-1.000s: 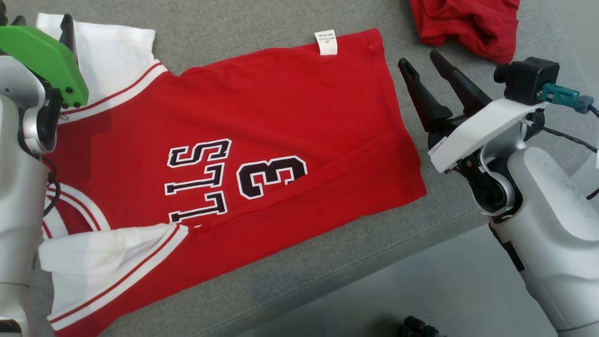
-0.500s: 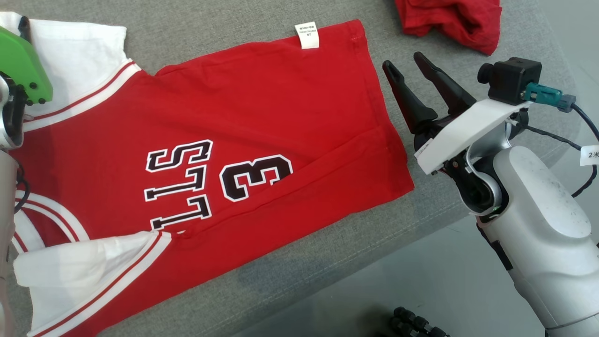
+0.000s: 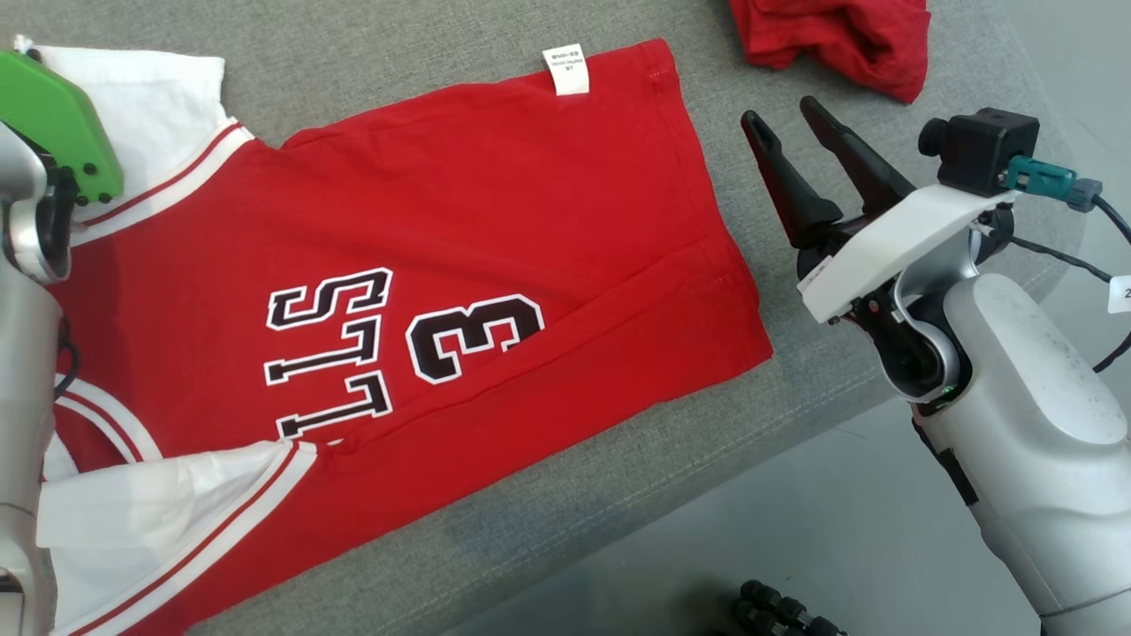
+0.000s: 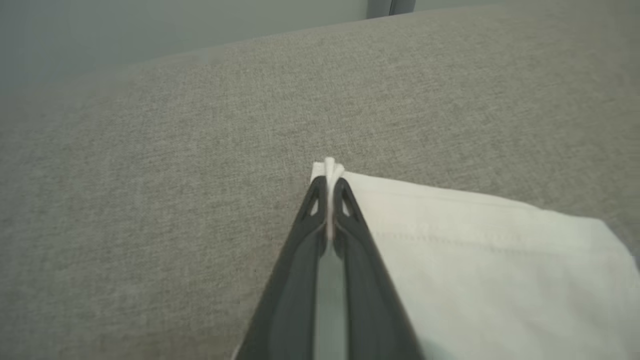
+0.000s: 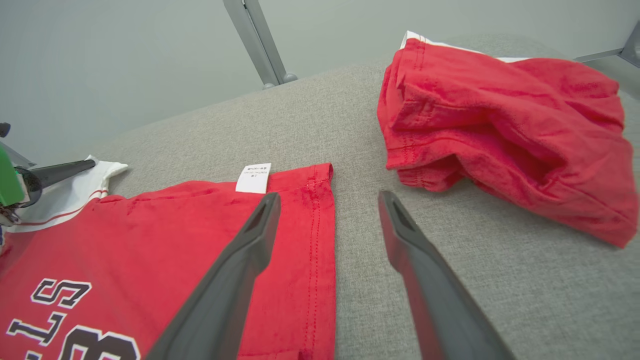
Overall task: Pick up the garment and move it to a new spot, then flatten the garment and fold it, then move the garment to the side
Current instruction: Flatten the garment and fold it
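Left wrist view, left pincer (image 4: 328,184) pinching garment (image 4: 475,260)

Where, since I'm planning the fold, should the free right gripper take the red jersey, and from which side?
Likely the far hem corner beside the white label, approached from the robot's right across bare cushion. That hem lies flat facing the open right gripper, and the left gripper pinches the white sleeve on the same far side.
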### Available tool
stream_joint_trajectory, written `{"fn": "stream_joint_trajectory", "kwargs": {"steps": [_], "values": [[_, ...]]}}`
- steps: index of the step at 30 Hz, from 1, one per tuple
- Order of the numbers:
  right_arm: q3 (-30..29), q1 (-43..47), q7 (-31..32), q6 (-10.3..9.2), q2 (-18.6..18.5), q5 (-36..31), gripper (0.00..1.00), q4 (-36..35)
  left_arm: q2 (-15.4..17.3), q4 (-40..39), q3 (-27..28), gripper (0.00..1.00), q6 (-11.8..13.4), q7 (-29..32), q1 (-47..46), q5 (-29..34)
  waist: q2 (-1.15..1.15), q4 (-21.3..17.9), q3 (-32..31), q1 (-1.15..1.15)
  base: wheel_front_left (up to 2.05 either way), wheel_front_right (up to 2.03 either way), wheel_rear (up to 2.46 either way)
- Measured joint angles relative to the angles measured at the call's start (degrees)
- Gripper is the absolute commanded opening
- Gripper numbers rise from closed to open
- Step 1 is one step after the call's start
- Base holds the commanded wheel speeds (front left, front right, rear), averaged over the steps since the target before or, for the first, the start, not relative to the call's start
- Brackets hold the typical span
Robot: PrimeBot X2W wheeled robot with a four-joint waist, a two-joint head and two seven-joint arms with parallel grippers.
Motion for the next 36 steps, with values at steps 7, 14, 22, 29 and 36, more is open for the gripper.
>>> {"fn": "stream_joint_trajectory", "kwargs": {"steps": [7, 14, 22, 29, 36], "values": [[0.1, -2.6, 1.5, 0.2, -1.4, 0.1, 1.0, 2.6, -3.2, 0.3, 0.3, 0.0, -1.3, -3.6, -0.8, -0.6, 0.0, 1.9, -0.7, 0.0, 0.0, 0.0, 0.0], [-0.5, -6.5, 5.3, 0.25, -3.6, 0.2, 1.0, 8.0, -7.2, -1.0, 1.1, 0.0, -3.5, -8.9, -2.1, -2.6, 0.0, 5.4, -1.2, 0.0, 0.0, 0.0, 0.0], [-2.4, -9.6, 9.2, 0.19, -3.9, 2.7, 1.0, 14.4, -11.0, -2.6, 0.8, 0.0, -6.6, -13.7, -1.8, -4.0, 0.0, 10.5, -1.4, 0.0, 0.0, 0.0, 0.0], [-3.5, -11.8, 11.3, 0.1, -3.9, 4.3, 1.0, 18.8, -12.9, -3.0, 0.0, 0.0, -8.8, -16.1, 0.0, -4.8, 0.0, 14.7, -1.1, 0.0, 0.0, 0.0, 0.0], [-3.0, -14.5, 12.7, -0.09, -3.0, 4.5, 0.93, 22.6, -12.8, -2.8, 0.0, 0.0, -9.5, -17.6, 0.6, -5.6, 0.0, 16.8, -0.2, 0.0, 0.0, 0.0, 0.0]]}}
